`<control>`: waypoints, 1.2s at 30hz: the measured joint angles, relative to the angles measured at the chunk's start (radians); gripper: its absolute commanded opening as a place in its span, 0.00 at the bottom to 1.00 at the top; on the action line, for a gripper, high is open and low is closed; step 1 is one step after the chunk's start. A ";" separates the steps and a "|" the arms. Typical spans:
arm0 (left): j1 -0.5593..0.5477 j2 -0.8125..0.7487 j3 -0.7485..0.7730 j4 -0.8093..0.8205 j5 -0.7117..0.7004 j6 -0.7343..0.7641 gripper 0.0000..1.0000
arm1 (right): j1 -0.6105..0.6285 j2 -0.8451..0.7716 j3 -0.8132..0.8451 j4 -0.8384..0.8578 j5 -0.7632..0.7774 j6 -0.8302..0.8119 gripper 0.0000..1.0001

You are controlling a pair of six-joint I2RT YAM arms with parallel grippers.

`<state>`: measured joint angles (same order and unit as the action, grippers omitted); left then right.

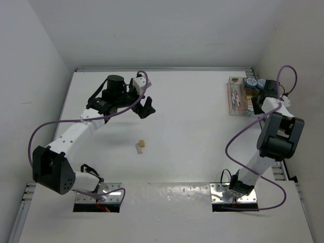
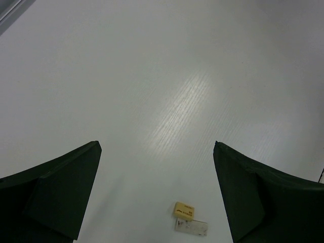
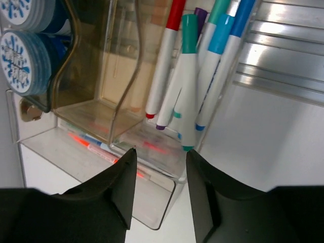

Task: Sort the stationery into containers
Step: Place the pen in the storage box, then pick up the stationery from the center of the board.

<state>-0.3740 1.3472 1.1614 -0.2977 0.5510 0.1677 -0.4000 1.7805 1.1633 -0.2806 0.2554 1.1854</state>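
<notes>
No writing reads clearly for us: the tan block [image 1: 143, 143] bears only a faint mark, and the two rolls [image 3: 23, 61] show blue speckles on white faces. Near mid-table, a white block [image 1: 138, 148] lies just beside the tan one, at its 7 o'clock. Beyond them, at 12 o'clock, the left gripper [image 1: 147, 107] hangs spread wide and empty. At the table's 2 o'clock, the right gripper [image 3: 161, 152], narrowly parted and holding nothing, faces the clear box [image 3: 152, 197], where white pens [image 3: 188, 76] capped red, purple, teal and blue lean together.

Overhead looks down — close left wrist shares tan block [image 1: 143, 143] [image 2: 184, 210]
</notes>
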 measured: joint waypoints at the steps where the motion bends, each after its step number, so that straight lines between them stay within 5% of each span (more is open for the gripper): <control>1: 0.002 -0.004 -0.005 0.000 0.000 0.000 1.00 | 0.000 0.000 0.002 0.004 -0.009 -0.004 0.44; 4: 0.012 -0.014 -0.018 -0.001 0.006 0.001 1.00 | 0.002 0.000 0.007 0.015 -0.053 -0.016 0.41; 11: 0.047 -0.031 -0.047 -0.095 0.067 0.179 0.78 | 0.073 -0.125 -0.037 0.015 -0.166 -0.148 0.42; 17: -0.003 -0.042 -0.191 -0.299 0.077 0.530 0.80 | 0.214 -0.452 -0.209 0.057 -0.261 -0.354 0.45; 23: -0.042 -0.088 -0.393 -0.428 0.055 0.817 0.87 | 0.278 -0.594 -0.356 0.033 -0.323 -0.472 0.45; 28: -0.042 -0.092 -0.451 -0.356 0.009 0.837 1.00 | 0.307 -0.648 -0.427 -0.017 -0.334 -0.507 0.48; 36: -0.042 -0.039 -0.503 -0.216 -0.053 0.726 1.00 | 0.315 -0.678 -0.434 -0.036 -0.333 -0.531 0.50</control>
<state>-0.4156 1.3083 0.6586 -0.5133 0.4984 0.8940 -0.0853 1.1023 0.7292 -0.3168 -0.0780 0.6544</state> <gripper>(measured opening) 0.997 0.494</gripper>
